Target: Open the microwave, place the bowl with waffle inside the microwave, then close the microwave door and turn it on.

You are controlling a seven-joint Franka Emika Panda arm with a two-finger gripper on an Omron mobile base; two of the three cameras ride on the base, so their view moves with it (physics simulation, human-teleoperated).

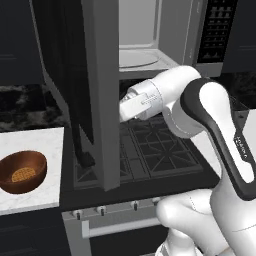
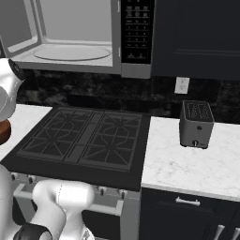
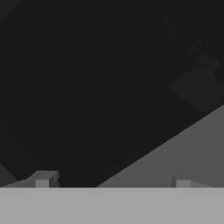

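Microwave door (image 1: 95, 90) swung wide open. Gripper (image 3: 111, 183) tucked behind that door, fingertips apart, clamping nothing. Bowl (image 1: 22, 171) with waffle (image 1: 22, 175) sat leftward, beyond the door, near the counter's (image 1: 35, 145) front edge.

Waffle (image 1: 21, 175) in bowl (image 1: 22, 171); microwave (image 2: 75, 35) open.

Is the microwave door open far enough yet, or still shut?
Open. The microwave door is swung out toward the camera, leaving the microwave cavity and its glass turntable exposed and empty.
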